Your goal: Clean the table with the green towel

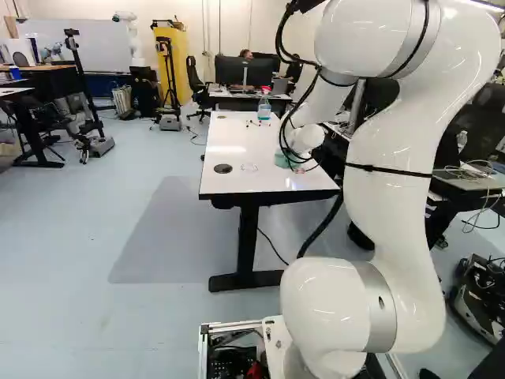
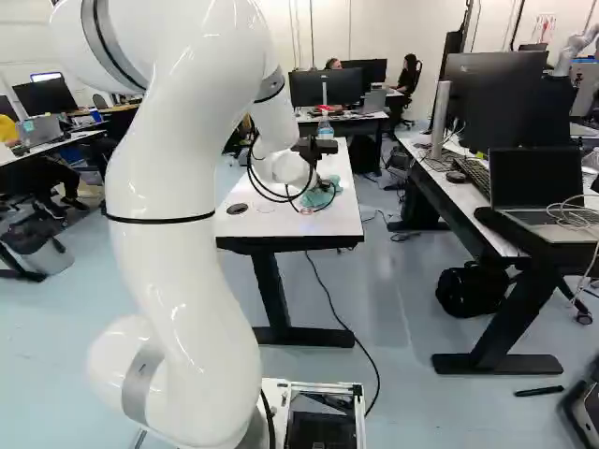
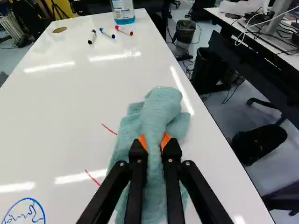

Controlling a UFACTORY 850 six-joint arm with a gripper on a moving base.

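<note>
left base: green towel [image 1: 282, 160] partly behind arm [image 1: 396, 178], near end of tabletop [image 1: 229, 142] | right base: towel clearer, by right long edge | wrist: tool [image 3: 154, 142] pinched on towel's raised fold, fingers slightly apart; likely light, soft, floppy, grip mid-fold; red strokes [image 3: 109, 129], blue drawing [image 3: 27, 213] plainest here

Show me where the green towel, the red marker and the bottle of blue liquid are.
Green towel [image 3: 161, 107]: wrist view, on its raised, bunched fold.
Red marker [image 3: 123, 30]: wrist view, on the middle of its barrel.
Bottle of blue liquid [image 3: 124, 20]: wrist view, on the liquid near its base.
</note>
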